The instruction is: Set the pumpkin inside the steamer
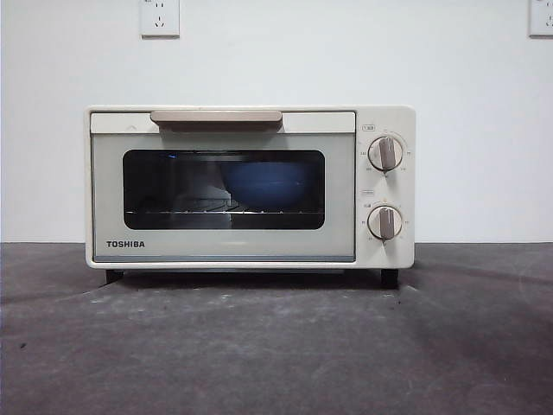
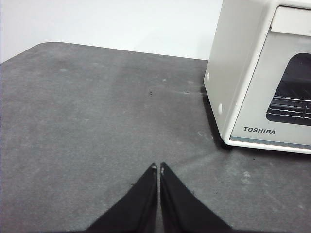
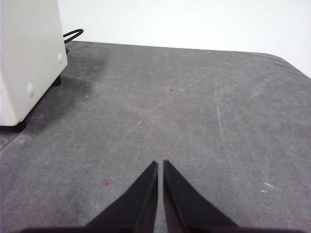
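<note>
The steamer, a cream-white TOSHIBA countertop box, stands on the dark grey table w/ its door shut and its beige top handle level along the upper edge. Thru the dark glass window a wire rack shows, and on the rack, toward the knob side, sits a blue bowl; the glass is too dark to tell what, if anything, lies in it. The pumpkin can't be made out in any view. Two round knobs sit one above the other on the panel beside the door, both w/ pointers roughly upright. Short black feet lift the steamer off the table. Behind it is a white wall w/ a socket above the steamer's handle side and another at the far upper corner. Left gripper hangs over bare table out in front of the steamer's logo corner, well apart from it, jaws pressed nearly together w/ only a hairline slit, holding nothing. Right gripper hangs over bare table off the steamer's other side wall, also well apart, jaws likewise drawn together to a thin slit and empty. A black cable curls behind the steamer's rear corner in the right wrist view.
</note>
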